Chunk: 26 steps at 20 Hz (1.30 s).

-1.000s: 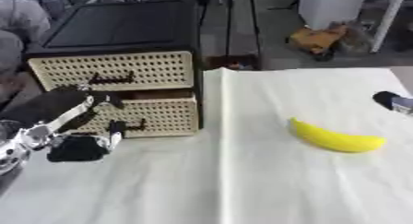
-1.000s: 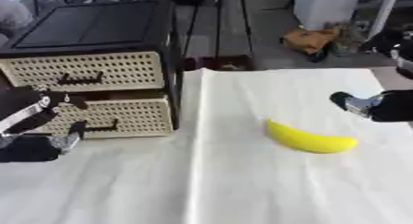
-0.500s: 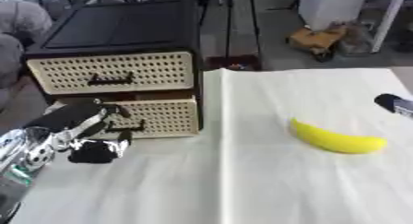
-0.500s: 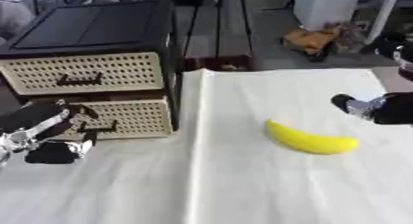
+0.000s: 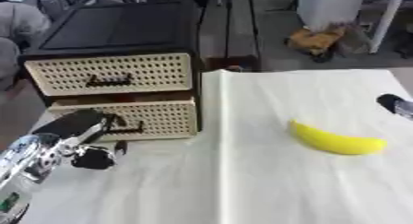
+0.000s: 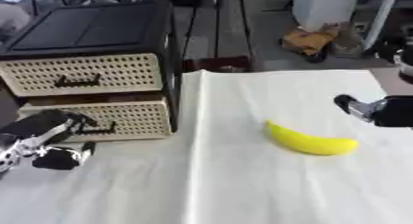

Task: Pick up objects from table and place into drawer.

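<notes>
Left eye view, item one: banana (image 5: 335, 140) is lying towards the tabletop's (image 5: 242, 186) right edge, long axis running left-right, slightly downhill rightwards. Your left hand (image 5: 80, 131) is curling fingers at the lower drawer (image 5: 129, 119) handle; right hand's (image 6: 379, 110) fingers, cannot tell.

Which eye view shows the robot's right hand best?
The right eye view: the right hand shows at the right edge, above and to the right of the banana, with part of the black arm behind it. The left eye view catches only a dark tip at its right edge.
</notes>
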{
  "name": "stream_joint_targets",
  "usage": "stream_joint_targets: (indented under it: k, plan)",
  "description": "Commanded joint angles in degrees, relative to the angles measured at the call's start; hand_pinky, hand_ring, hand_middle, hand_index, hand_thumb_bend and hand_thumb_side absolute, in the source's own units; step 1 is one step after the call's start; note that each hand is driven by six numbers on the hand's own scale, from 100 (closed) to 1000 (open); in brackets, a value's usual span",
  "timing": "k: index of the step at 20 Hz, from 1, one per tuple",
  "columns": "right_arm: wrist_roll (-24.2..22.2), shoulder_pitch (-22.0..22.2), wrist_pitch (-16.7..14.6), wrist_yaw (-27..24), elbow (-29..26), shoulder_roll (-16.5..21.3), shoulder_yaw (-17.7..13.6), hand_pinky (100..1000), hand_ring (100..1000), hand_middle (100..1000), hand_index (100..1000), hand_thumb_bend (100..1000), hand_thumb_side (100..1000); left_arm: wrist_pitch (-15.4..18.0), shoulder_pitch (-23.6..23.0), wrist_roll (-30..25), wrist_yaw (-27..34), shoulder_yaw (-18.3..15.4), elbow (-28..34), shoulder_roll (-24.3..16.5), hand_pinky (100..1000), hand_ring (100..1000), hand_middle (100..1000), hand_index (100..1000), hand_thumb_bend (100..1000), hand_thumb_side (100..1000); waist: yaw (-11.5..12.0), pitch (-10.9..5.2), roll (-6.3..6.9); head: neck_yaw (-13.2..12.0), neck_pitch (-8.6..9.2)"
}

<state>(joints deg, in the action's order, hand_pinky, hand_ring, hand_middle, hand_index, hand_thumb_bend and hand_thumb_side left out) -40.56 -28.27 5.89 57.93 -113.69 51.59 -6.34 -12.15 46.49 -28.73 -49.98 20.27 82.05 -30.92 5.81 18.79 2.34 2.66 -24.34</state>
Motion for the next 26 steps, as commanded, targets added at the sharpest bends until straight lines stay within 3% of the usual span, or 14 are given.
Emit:
stream_joint_targets:
  k: [1,19,26]
  plan:
    - [0.19,-0.91,0.12,-0.19,-0.91,0.88,-0.41,849,948,878,908,448,881,0.3,1.32,0.84,-2.22,-0.92,-1.12,-0.43,100,100,100,863,122,402,-0.19,-0.92,-0.2,-0.24,0.83]
    - [0.02,-0.99,0.17,-0.5,-0.91,0.35,-0.28,851,947,873,899,443,871,-0.39,2.16,0.92,-5.12,-2.03,-8.06,1.54,100,100,100,847,121,419,-1.2,-0.47,-0.11,-0.77,1.63]
    - [-0.02,-0.77,0.34,-0.55,-0.91,0.25,-0.39,855,947,871,898,445,874,-0.23,2.05,1.22,-6.09,-2.04,-8.76,1.55,100,100,100,797,120,419,-1.25,-0.33,-0.06,-0.85,1.55]
